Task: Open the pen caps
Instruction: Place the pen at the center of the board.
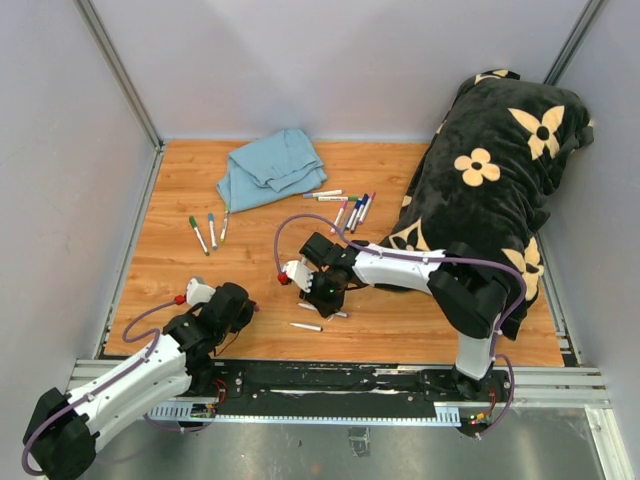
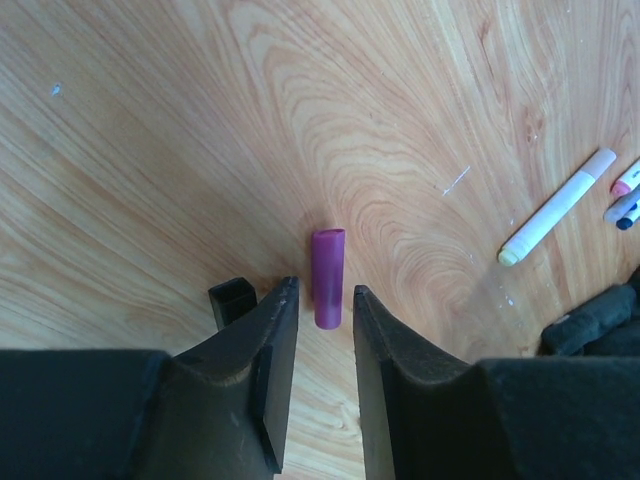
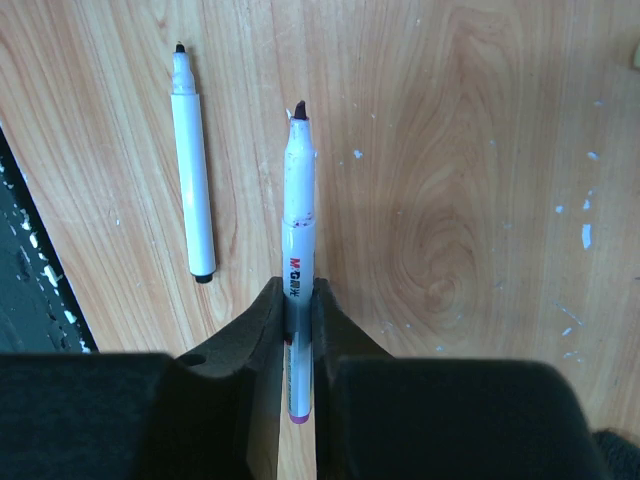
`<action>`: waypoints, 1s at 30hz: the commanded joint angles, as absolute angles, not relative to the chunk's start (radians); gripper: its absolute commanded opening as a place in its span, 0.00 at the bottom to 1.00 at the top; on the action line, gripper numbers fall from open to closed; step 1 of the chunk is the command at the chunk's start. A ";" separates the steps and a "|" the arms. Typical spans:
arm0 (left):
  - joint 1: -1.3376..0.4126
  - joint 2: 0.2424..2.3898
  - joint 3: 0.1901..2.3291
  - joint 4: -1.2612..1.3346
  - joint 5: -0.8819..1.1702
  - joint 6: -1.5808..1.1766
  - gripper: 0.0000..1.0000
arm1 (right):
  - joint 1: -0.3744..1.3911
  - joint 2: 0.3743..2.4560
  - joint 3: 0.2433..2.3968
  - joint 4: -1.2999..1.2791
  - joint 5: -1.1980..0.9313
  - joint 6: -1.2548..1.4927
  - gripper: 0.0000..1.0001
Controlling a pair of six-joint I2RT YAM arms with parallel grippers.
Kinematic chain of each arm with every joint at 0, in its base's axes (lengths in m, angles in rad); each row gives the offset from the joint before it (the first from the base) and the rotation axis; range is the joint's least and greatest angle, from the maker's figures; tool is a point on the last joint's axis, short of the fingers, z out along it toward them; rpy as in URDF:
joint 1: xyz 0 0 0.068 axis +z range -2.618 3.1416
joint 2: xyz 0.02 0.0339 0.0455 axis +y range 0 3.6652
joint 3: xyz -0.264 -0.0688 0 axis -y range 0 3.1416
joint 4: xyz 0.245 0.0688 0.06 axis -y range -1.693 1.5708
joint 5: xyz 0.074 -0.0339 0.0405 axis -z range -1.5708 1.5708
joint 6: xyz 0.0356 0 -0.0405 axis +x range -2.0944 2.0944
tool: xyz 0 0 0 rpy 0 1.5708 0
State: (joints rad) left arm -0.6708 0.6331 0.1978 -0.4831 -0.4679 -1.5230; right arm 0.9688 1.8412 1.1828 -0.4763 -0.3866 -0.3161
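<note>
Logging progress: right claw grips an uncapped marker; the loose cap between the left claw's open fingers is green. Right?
Not quite: the cap is purple, not green, as the left wrist view shows. The right claw does grip an uncapped marker, and the left claw is open around the cap.

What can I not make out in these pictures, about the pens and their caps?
- Top view: the pile of pens beside the blue cloth is too small; which ones wear caps cannot be told.
- Left wrist view: the picture's right edge cuts off two pens.
</note>
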 commanded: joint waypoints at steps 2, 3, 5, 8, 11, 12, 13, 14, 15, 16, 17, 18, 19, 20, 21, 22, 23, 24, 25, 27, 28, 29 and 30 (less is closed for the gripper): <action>-0.667 0.580 0.226 -0.523 -0.468 -1.499 0.34 | 1.004 1.872 1.219 -0.510 -0.369 -0.332 0.13; -0.667 0.566 0.231 -0.527 -0.466 -1.494 0.35 | 1.005 1.873 1.221 -0.511 -0.367 -0.332 0.14; -0.667 0.539 0.243 -0.539 -0.462 -1.484 0.35 | 1.008 1.874 1.223 -0.513 -0.364 -0.333 0.16; -0.667 0.495 0.258 -0.559 -0.465 -1.470 0.36 | 1.009 1.875 1.224 -0.513 -0.364 -0.333 0.17; -0.667 0.458 0.272 -0.584 -0.471 -1.459 0.37 | 1.011 1.876 1.225 -0.515 -0.367 -0.334 0.18; -0.667 0.448 0.277 -0.592 -0.473 -1.456 0.37 | 1.011 1.876 1.226 -0.517 -0.369 -0.336 0.19; -0.667 0.439 0.281 -0.601 -0.478 -1.454 0.37 | 1.011 1.876 1.227 -0.518 -0.370 -0.337 0.19; -0.667 0.429 0.286 -0.607 -0.482 -1.450 0.37 | 1.012 1.876 1.226 -0.518 -0.371 -0.337 0.19; -0.667 0.422 0.288 -0.611 -0.484 -1.446 0.37 | 1.011 1.876 1.227 -0.520 -0.373 -0.338 0.19; -0.667 0.415 0.290 -0.612 -0.488 -1.443 0.37 | 1.012 1.876 1.227 -0.521 -0.377 -0.338 0.20; -0.667 0.407 0.290 -0.612 -0.488 -1.440 0.38 | 1.012 1.876 1.227 -0.523 -0.383 -0.339 0.20; -0.667 0.402 0.291 -0.613 -0.490 -1.438 0.38 | 1.012 1.876 1.228 -0.526 -0.390 -0.340 0.20; -0.667 0.399 0.291 -0.612 -0.491 -1.435 0.38 | 1.012 1.875 1.229 -0.526 -0.392 -0.340 0.20; -0.667 0.397 0.291 -0.612 -0.491 -1.432 0.38 | 1.013 1.875 1.229 -0.526 -0.395 -0.340 0.21; -0.667 0.397 0.292 -0.612 -0.493 -1.429 0.38 | 1.012 1.875 1.230 -0.527 -0.398 -0.340 0.20; -0.667 0.396 0.293 -0.612 -0.495 -1.425 0.38 | 1.012 1.875 1.230 -0.530 -0.402 -0.341 0.21; -0.667 0.397 0.293 -0.612 -0.496 -1.422 0.38 | 1.013 1.875 1.230 -0.531 -0.409 -0.341 0.21; -0.667 0.397 0.293 -0.611 -0.497 -1.418 0.38 | 1.012 1.873 1.232 -0.533 -0.414 -0.341 0.21; -0.667 0.397 0.294 -0.611 -0.497 -1.414 0.38 | 1.012 1.873 1.232 -0.535 -0.420 -0.341 0.21; -0.667 0.395 0.295 -0.607 -0.497 -1.404 0.38 | 1.012 1.869 1.235 -0.539 -0.430 -0.343 0.21; -0.667 0.395 0.297 -0.605 -0.496 -1.398 0.39 | 1.012 1.867 1.234 -0.541 -0.432 -0.345 0.22; -0.667 0.394 0.298 -0.603 -0.494 -1.393 0.38 | 1.012 1.864 1.236 -0.542 -0.433 -0.345 0.22; -0.667 0.392 0.298 -0.600 -0.493 -1.387 0.38 | 1.011 1.860 1.235 -0.542 -0.431 -0.345 0.22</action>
State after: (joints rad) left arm -0.6708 0.4061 0.2638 -0.5926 -0.4599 -1.4204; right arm 0.9886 1.8629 1.2034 -0.5079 -0.4042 -0.3225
